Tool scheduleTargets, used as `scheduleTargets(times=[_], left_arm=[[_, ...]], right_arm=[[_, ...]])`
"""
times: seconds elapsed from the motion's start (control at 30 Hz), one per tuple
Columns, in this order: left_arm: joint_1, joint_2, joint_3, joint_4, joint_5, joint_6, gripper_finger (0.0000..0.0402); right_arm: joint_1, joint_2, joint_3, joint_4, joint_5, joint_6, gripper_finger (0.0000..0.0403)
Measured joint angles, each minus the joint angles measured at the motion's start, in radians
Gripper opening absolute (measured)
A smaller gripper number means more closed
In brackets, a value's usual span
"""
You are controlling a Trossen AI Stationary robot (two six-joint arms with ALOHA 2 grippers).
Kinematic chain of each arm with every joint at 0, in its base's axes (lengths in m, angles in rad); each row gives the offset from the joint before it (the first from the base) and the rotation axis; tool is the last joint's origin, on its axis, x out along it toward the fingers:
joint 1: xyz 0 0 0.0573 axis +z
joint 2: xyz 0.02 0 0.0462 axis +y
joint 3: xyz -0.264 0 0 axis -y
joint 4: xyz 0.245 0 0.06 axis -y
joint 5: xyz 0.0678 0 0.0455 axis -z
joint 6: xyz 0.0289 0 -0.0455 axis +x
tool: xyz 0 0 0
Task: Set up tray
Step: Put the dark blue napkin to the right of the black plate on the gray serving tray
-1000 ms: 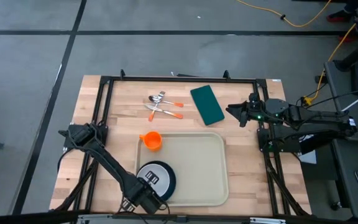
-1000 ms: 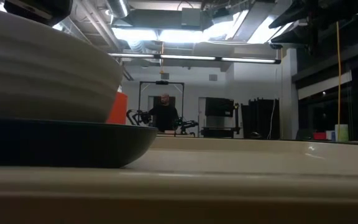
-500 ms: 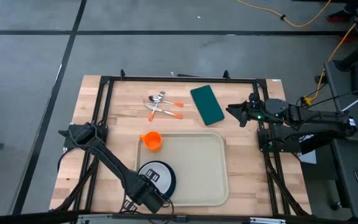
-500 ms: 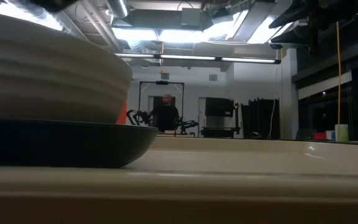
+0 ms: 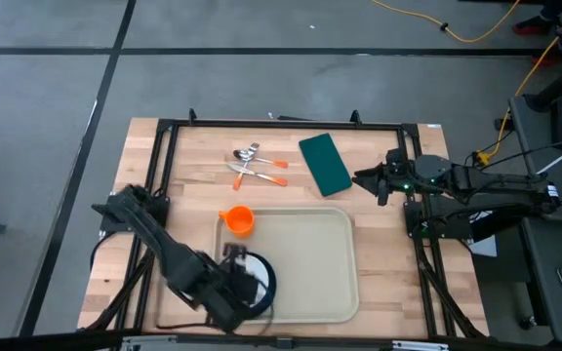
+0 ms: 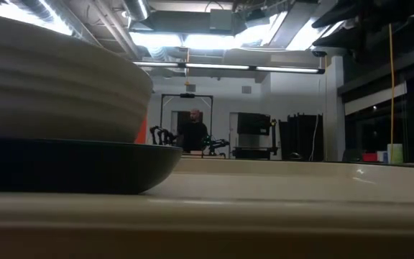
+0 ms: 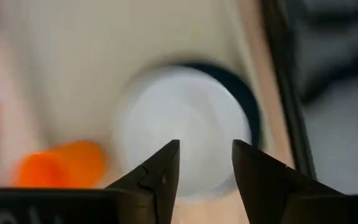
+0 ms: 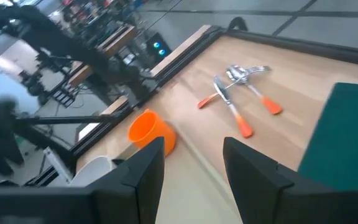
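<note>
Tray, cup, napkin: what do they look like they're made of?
Tray: likely moulded plastic, cream, smooth with a soft sheen, rounded corners and raised rim. Orange cup: probably plastic too, uniform bright colour, matte. Green napkin: looks like cloth or thick paper, flat, dull, no shine; can't tell which from here.

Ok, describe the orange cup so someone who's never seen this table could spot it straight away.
Start at the large cream rectangular plastic tray in the middle of the wooden table. The small orange plastic cup stands at the tray's far left corner, beyond the white bowl on the dark round plate. It is the only all-orange thing; the cutlery has just orange handles.
</note>
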Motion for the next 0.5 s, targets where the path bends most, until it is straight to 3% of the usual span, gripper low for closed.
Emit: scheduleTargets(times=[0.17,0.27,0.37,0.5], left_arm=[[-0.027,-0.122,0.015,0.003,-0.417,-0.300,0.0141],[-0.058,-0.170,0.017,-0.012,-0.651,-0.391,0.0141],[-0.075,-0.187,0.016,-0.038,-0.787,-0.434,0.0136],[-0.076,-0.192,0.016,-0.098,-0.887,-0.498,0.0100]], right_arm=[[0.000,0.012,0.000,0.062,-0.053,-0.055,0.0169],[0.000,0.019,0.000,0.123,-0.073,-0.106,0.0169],[0.000,0.029,0.000,0.194,-0.100,-0.169,0.0169],[0.000,0.040,0.000,0.266,-0.169,-0.246,0.0169]])
